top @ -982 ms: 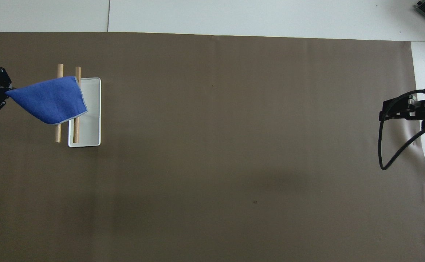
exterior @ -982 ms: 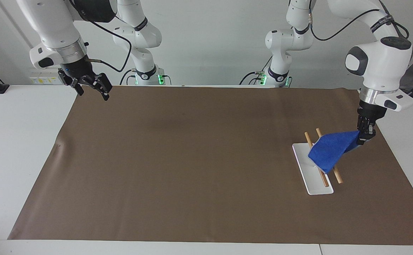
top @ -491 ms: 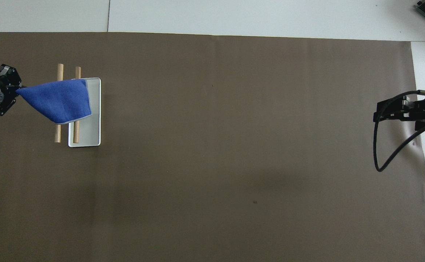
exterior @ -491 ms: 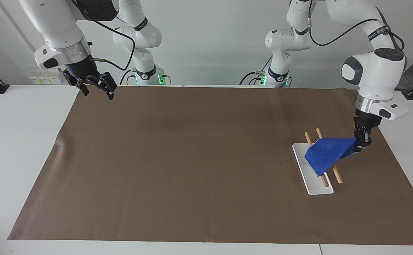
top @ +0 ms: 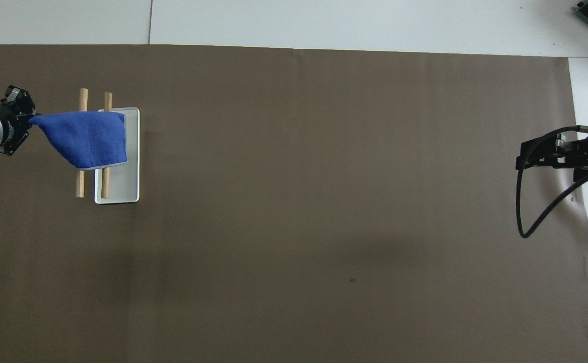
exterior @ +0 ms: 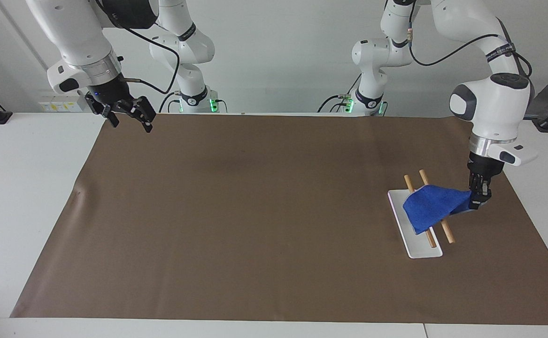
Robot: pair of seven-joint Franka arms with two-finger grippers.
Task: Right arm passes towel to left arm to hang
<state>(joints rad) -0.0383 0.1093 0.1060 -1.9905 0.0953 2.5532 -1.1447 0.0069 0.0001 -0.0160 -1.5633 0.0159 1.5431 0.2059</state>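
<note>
Holding the towel (exterior: 432, 206) by one corner, the left gripper (exterior: 476, 199) has its jaws clenched on the cloth just beside the rack (exterior: 428, 209), toward the left arm's end of the table. The rack is a pair of wooden rods (top: 93, 143) raised over a white tray (top: 131, 151). The towel drapes from the pinched corner across both rods, its free edge hanging over the tray. A corner grip like this probably lets the rest of the cloth spread and fall by its own weight, so the rods can catch it along its middle.

The left arm comes down steeply beside the rack, its wrist nearly vertical and the fingers pointing at the brown mat (exterior: 255, 211), low enough that the held corner sits about level with the rods. From overhead the gripper lies just off the nearer rod's outer side, with the towel stretched away from it.

The right gripper (exterior: 123, 110) waits well apart from the rack, up in the air over the mat's edge at the right arm's end, its jaws released and empty.

The draping looks done; what is left, I judge, is letting go of the corner.
</note>
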